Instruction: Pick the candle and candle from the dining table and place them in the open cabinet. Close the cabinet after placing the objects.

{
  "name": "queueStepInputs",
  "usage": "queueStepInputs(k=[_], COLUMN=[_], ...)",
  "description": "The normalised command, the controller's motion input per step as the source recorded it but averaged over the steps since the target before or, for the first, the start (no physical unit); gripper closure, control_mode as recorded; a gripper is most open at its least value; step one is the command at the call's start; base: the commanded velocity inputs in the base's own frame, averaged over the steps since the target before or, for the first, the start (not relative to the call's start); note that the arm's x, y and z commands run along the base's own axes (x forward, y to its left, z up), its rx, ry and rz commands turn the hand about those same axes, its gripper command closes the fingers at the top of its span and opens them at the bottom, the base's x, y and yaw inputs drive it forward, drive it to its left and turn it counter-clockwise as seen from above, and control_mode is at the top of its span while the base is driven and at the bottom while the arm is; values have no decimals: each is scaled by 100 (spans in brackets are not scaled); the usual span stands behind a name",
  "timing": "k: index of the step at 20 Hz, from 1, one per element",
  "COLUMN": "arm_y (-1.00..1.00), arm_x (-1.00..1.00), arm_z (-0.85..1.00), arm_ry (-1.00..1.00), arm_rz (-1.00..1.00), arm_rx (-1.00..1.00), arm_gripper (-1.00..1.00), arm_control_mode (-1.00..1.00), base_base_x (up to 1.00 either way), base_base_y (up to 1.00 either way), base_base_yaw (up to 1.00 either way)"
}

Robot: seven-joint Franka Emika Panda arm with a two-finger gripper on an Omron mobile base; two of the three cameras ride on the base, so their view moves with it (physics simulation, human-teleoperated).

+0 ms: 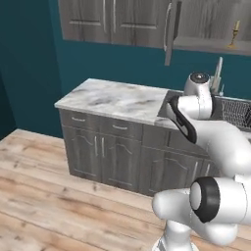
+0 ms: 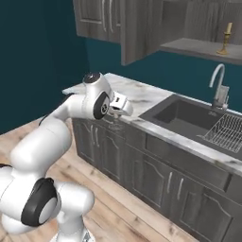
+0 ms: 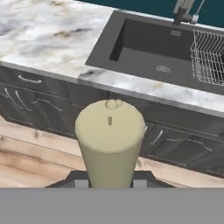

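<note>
Two candles split now: brass-holder candle (image 2: 225, 39) already on the open cabinet (image 2: 203, 48) shelf at 1 o'clock, second candle (image 3: 110, 142) clamped upright in the gripper (image 3: 110, 181), wick up. Held vertical, probably for shelving; sink (image 3: 157, 54) sits at 12 o'clock.

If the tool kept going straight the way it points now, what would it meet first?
Probably the dark grey base-cabinet front below the marble counter edge, past the cream candle gripped in the tool; depth is uncertain.
</note>
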Motion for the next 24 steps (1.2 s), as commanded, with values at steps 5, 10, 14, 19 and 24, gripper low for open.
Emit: queueStepInputs(k=[5, 10, 14, 19, 24], arm_y=[0, 0, 0, 0, 0], arm_x=[0, 0, 0, 0, 0], arm_z=[0, 0, 0, 0, 0], arm_ry=[0, 0, 0, 0, 0], arm_rz=[0, 0, 0, 0, 0], arm_rx=[0, 0, 0, 0, 0], arm_gripper=[100, 100, 100, 100, 100], arm_control_mode=[100, 100, 100, 100, 100], base_base_x=[7, 34, 46, 80, 80], base_base_y=[-40, -53, -18, 26, 0], base_base_yaw=[-22, -52, -46, -2, 1])
